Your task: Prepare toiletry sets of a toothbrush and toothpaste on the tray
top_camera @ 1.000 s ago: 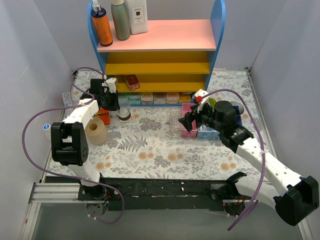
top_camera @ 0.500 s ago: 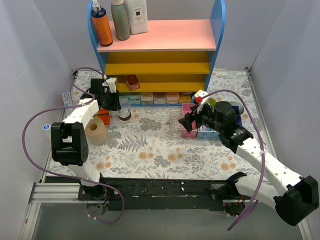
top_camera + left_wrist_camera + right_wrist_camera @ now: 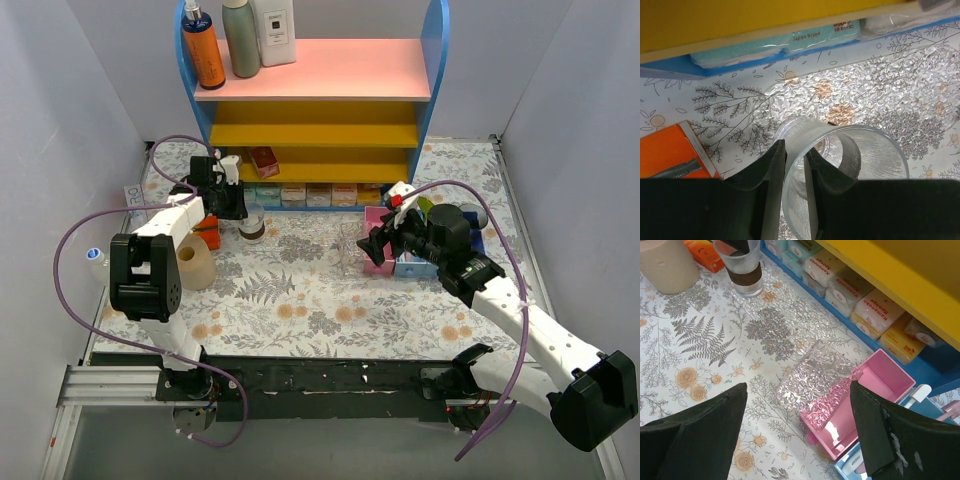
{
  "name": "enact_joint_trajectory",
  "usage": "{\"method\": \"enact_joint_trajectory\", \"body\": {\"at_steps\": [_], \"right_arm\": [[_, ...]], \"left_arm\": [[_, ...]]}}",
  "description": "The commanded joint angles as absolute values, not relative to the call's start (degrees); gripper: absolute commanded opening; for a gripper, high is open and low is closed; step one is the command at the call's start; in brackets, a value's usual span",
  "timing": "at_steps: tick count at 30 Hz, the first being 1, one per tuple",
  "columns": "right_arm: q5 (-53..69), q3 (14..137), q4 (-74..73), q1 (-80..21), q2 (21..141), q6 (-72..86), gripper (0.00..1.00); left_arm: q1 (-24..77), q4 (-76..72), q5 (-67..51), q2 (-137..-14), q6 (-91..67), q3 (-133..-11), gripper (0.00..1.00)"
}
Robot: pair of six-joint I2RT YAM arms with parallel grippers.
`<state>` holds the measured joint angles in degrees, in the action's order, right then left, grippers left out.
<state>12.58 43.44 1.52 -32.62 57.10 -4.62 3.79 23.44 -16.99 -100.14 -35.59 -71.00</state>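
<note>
Your left fingers [image 3: 771, 170] loosely straddle the wall of the cup [image 3: 840, 155], one inside the rim and one outside. It stands upright at the left end of the tray [image 3: 900, 85] (long axis running right, toward the pink bin [image 3: 880, 385]). Right fingers [image 3: 715, 410], spread wide, hover beside that bin, so the right arm is the nearer one for it.

Lab test cell, plain grey walls [image 3: 60, 100], staged as bathroom: shelf [image 3: 320, 70] w/ bottles [image 3: 241, 40] & sponge packs [image 3: 880, 307].
</note>
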Motion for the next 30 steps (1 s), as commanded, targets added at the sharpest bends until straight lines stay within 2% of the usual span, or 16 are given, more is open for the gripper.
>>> {"method": "enact_joint_trajectory", "body": {"at_steps": [1,7,15,30], "right_arm": [[12.66,43.07,4.22,-32.34,56.34,-4.13,0.90],[12.57,43.07,4.04,-32.43,56.43,-4.22,0.90],[12.66,43.07,4.04,-32.43,56.60,-4.22,0.90],[12.74,43.33,4.04,-32.43,57.04,-4.04,0.90]], "left_arm": [[4.22,22.15,-17.31,-100.20,-36.03,-72.42,0.21],[4.22,22.24,-17.05,-99.67,-36.39,-72.25,0.24],[4.13,21.18,-15.73,-98.09,-37.70,-71.63,0.39],[4.13,18.55,-14.33,-93.87,-38.76,-69.70,0.50]]}}
